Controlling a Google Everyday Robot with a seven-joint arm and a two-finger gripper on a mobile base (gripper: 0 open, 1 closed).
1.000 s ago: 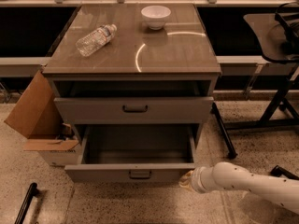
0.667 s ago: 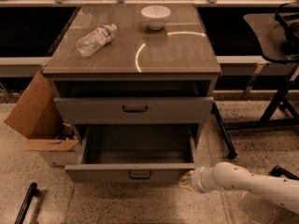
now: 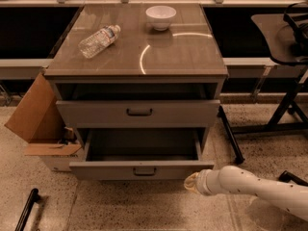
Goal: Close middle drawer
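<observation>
The grey cabinet [image 3: 137, 57] stands in the middle of the camera view. Its middle drawer [image 3: 142, 169] is pulled well out toward me, with a wide shallow grey front and a small dark handle [image 3: 144, 172]; its inside looks empty. The taller-fronted drawer [image 3: 138, 112] above it has a dark gap over it. The lowest drawer is hidden under the open one. My gripper [image 3: 191, 182] is at the end of the white arm [image 3: 250, 186] that comes in from the lower right. It is low, just in front of the middle drawer front's right end.
A clear plastic bottle [image 3: 98, 41] lies on the cabinet top and a white bowl [image 3: 160, 17] stands there. An open cardboard box [image 3: 38, 124] sits on the floor at the left. Dark stand legs [image 3: 231, 138] and a small table are at the right.
</observation>
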